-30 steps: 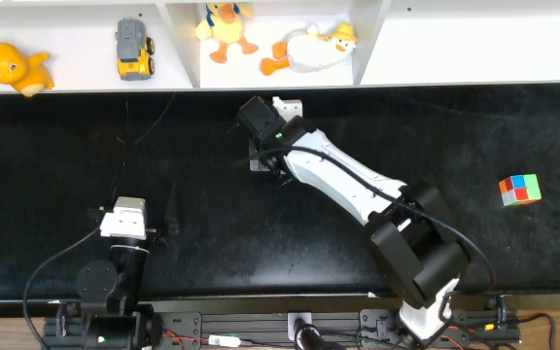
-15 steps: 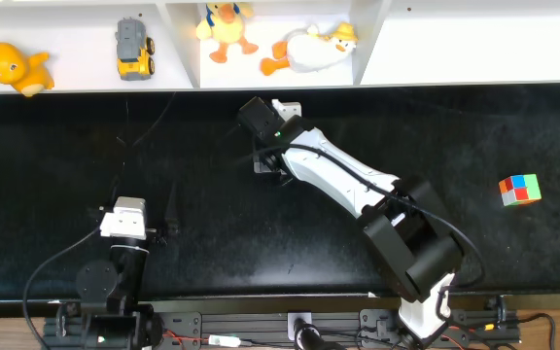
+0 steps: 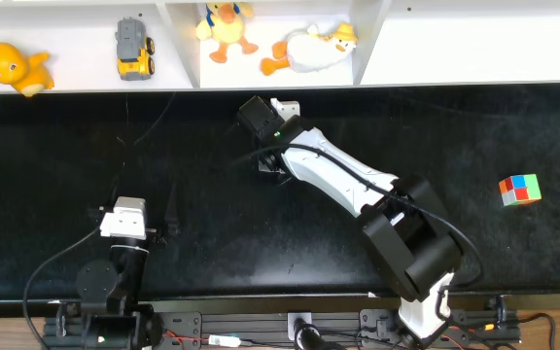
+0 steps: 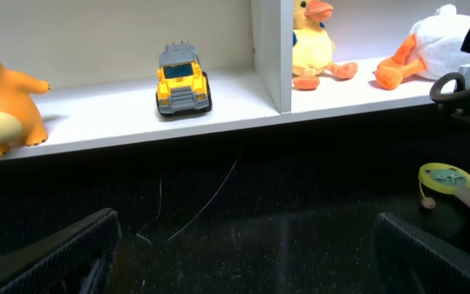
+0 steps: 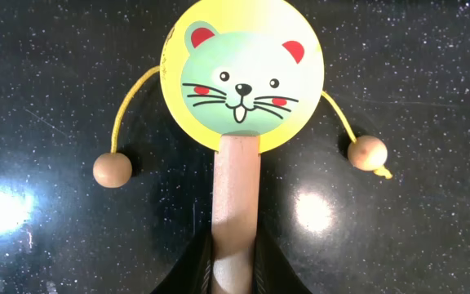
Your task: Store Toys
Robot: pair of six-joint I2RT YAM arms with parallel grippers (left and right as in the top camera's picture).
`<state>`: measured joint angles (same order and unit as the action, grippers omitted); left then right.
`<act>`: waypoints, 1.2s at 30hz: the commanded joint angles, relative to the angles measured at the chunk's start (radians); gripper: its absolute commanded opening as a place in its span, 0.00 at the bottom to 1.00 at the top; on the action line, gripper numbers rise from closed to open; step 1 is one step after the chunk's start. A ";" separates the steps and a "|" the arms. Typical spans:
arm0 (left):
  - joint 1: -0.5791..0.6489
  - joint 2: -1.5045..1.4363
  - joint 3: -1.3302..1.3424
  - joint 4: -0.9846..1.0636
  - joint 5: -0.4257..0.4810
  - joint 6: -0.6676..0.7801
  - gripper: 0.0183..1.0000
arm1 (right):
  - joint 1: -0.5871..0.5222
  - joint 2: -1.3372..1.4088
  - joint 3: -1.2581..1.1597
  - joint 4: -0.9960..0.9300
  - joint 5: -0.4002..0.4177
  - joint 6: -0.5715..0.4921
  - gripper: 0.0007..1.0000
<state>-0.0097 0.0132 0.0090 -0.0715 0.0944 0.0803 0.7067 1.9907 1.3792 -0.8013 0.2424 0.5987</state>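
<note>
The right gripper (image 5: 233,269) is closed on the free end of the plain wooden handle (image 5: 237,204) of a rattle drum toy (image 5: 241,77), a yellow disc with a pale green cat face painted on it. Its two dark fingers press the handle from either side, with only the width of the wood between them.

The toy's long axis runs straight out from the fingertips: the handle end is in the grip and the disc is at the far end. The cat's face is turned up toward the wrist camera, with its ears away from the gripper. A yellow string leaves each side of the disc, and each ends in a round wooden bead (image 5: 113,170), one on either side of the handle. The beads seem to lie on the black speckled table (image 3: 66,146), though I cannot tell whether the disc rests on it or is held just clear.

From above, the right arm reaches across to the table's middle, near the front of the white shelf (image 3: 455,58). The left wrist view shows the disc low over the table, below the shelf edge.

The left gripper (image 4: 251,253) sits back near its base with its fingers spread wide and nothing between them.

On the shelf stand an orange dinosaur figure (image 3: 16,66), a yellow and grey toy truck (image 3: 134,49), a yellow plush duck (image 3: 226,27) and a white plush duck (image 3: 314,49). A multicoloured puzzle cube (image 3: 519,189) lies well apart, on the table's right side.
</note>
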 commanded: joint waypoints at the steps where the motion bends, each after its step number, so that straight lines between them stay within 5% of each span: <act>1: -0.002 -0.010 -0.001 -0.005 0.013 -0.009 1.00 | -0.008 -0.057 0.018 -0.018 0.027 -0.001 0.10; 12: -0.002 -0.010 -0.001 -0.005 0.013 -0.009 1.00 | -0.127 -0.476 -0.367 0.002 0.013 0.007 0.10; 15: -0.002 -0.010 -0.001 -0.005 0.013 -0.009 1.00 | -0.237 -0.678 -0.498 -0.018 -0.016 -0.013 0.11; 24: -0.002 -0.010 -0.001 -0.005 0.013 -0.009 1.00 | -0.649 -0.752 -0.419 -0.109 -0.149 -0.402 0.11; 29: -0.002 -0.010 -0.001 -0.005 0.013 -0.009 1.00 | -0.695 -0.623 -0.256 -0.109 -0.148 -0.560 0.12; 36: -0.002 -0.010 -0.001 -0.005 0.013 -0.009 1.00 | -0.693 -0.364 -0.019 -0.101 -0.150 -0.640 0.13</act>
<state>-0.0097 0.0124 0.0090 -0.0715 0.0944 0.0803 0.0147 1.5337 1.2613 -0.9123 0.1017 0.0265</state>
